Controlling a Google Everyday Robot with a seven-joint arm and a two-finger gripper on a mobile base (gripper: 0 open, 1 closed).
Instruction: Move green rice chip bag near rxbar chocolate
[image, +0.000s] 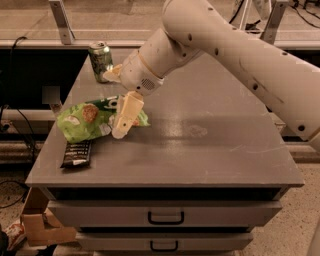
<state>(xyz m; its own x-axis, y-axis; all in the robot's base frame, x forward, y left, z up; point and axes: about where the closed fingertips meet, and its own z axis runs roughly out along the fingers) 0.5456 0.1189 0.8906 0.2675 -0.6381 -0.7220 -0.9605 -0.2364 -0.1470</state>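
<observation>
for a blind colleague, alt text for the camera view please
A robot arm's gripper is at the right end of the green rice chip bag, which lies just behind the rxbar chocolate at the left edge of the grey table. A drink can stands farther back.

Gripper (122, 120) at table (210, 150) left is hemmed by green rice chip bag (82, 120), rxbar chocolate (76, 153), drink can (100, 61); right half is left open.

Gripper (124, 112) low at left, seemingly downward-angled.
</observation>
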